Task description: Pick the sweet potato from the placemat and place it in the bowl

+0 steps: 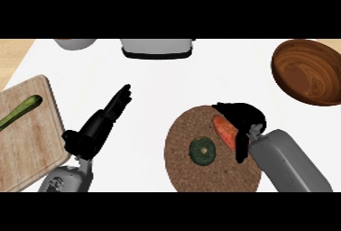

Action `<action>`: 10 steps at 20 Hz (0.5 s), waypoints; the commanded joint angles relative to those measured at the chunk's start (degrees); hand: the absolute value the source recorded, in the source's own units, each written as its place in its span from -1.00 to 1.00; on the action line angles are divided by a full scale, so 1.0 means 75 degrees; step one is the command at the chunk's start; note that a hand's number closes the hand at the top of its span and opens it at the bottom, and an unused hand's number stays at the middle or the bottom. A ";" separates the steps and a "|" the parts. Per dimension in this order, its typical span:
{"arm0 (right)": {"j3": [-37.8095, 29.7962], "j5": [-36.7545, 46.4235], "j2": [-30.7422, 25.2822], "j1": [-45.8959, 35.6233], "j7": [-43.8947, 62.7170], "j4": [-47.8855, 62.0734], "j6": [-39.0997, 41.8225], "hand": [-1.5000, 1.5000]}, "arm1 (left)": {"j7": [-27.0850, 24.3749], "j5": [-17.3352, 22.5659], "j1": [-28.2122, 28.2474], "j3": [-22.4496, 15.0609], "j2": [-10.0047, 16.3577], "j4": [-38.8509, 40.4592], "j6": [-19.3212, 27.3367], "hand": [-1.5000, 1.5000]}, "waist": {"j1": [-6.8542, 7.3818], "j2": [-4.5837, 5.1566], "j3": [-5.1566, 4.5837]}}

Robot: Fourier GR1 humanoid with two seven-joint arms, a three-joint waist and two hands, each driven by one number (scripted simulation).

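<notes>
on the placemat (pixel 190 173), right hand (pixel 248 118) curls round the sweet potato (pixel 225 130).

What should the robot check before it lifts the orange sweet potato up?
1. Right hand fingers curled round the sweet potato: ok.
2. Sweet potato off the placemat: not ok, it lies on it.
3. Green round vegetable apart from the hand: ok.
4. Bowl upright and empty: ok.
5. Counter between placemat and bowl free of things: ok.
6. Left hand open and out of the way: ok.
</notes>
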 commanded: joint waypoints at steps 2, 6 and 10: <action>-0.0396 0.0337 -0.0193 0.0208 -0.0901 0.0281 -0.0083 -1.00 | 0.0281 -0.0189 0.0400 -0.0087 -0.0103 -0.0636 -0.0074 0.00 | 0.0009 -0.0007 0.0000; -0.0376 0.0555 0.0215 -0.0455 -0.1466 0.0783 -0.0674 1.00 | 0.0526 -0.0061 0.0410 0.0031 0.0021 -0.0803 -0.0239 0.00 | 0.0055 -0.0002 0.0002; -0.0433 0.1088 0.0441 -0.0443 -0.1788 0.1009 -0.1079 1.00 | 0.0327 -0.0110 0.0147 0.0256 -0.0141 -0.0329 -0.0318 0.00 | 0.0011 -0.0004 0.0000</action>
